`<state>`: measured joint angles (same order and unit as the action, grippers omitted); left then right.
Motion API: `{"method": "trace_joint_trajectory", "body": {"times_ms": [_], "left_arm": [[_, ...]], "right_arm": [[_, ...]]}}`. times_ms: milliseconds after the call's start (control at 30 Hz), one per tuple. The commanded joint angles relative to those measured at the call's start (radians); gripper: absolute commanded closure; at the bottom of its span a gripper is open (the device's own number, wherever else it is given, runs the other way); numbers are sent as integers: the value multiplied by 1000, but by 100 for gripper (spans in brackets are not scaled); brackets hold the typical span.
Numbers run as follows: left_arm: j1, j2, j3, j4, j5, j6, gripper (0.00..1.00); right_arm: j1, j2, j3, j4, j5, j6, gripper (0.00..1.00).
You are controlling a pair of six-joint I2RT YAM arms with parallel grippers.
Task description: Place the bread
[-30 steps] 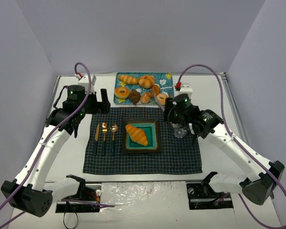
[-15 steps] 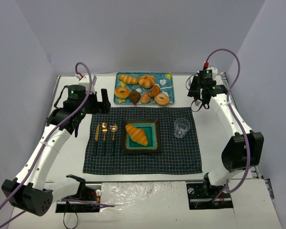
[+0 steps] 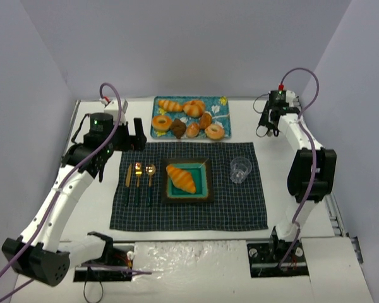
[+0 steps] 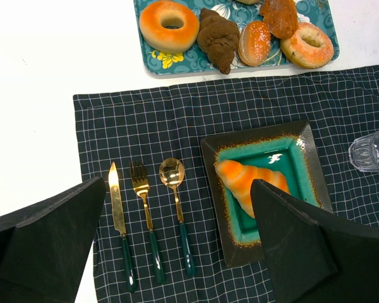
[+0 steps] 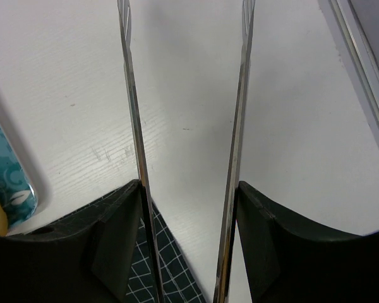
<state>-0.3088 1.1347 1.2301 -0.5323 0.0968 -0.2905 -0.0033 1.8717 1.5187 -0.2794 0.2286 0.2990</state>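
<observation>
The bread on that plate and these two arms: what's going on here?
It looks like a table being laid. The bread lies on the teal plate in the middle of the checked cloth, and nothing grips it. The right tool is at the table's far right, holding what look like thin metal tongs, blades apart and empty. The left tool hangs open near the cloth's far left corner. More pastries sit on the tray behind.
</observation>
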Motion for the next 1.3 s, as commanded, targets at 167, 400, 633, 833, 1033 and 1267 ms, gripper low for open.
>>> {"method": "trace_joint_trajectory", "body": {"times_ms": [167,400,633,833,1033,1267], "left_arm": [[-9,-20,14,74,7,5,3],[-9,-18,15,74,5,6,3],[-9,-16,16,72,1,7,3],[-9,-20,14,72,4,7,3],[-9,-19,15,72,4,7,3],[-9,-16,14,72,4,6,3]], "right_arm": [[-61,84,14,140,28,-38,40],[-90,142,-23,184,-28,-35,35],[-78,183,-40,177,-35,-20,33],[-72,205,-54,164,-29,-6,29],[-72,186,-61,156,-11,2,26],[-63,117,-63,142,21,-1,21]]}}
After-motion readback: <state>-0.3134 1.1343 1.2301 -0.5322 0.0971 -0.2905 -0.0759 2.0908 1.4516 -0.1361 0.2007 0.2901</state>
